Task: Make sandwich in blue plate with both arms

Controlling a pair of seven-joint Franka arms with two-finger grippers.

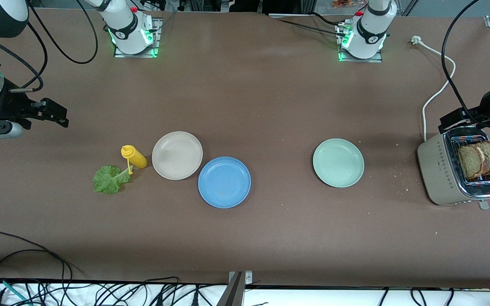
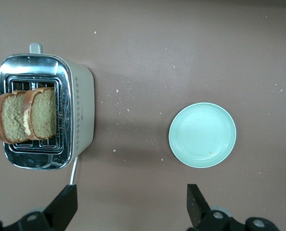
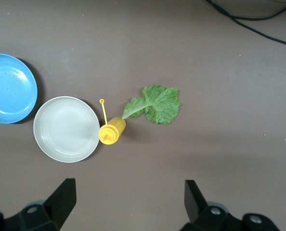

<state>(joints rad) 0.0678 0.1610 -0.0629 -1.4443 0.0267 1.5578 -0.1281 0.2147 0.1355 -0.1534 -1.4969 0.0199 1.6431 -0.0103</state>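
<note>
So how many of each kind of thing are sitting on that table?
Plates: 3 (blue plate, beige plate, pale green plate)
Bread slices: 2, in the toaster
Toaster: 1
Lettuce leaf: 1
Yellow squeeze bottle: 1
Total: 8

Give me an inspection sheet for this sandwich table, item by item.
Surface: brown table, crumbs near the toaster.
Job's things: round matte blue plate bare; two brown bread slices upright in the beige toaster; green lettuce leaf on the table.
Clutter: yellow squeeze bottle, beige plate, pale green plate.
Grippers: left gripper open above the toaster; right gripper open, holding nothing.
Cables: white toaster cord; black cables at the table's near edge.
Surroundings: two more white robot arms at the table's far edge, some objects beyond it.
</note>
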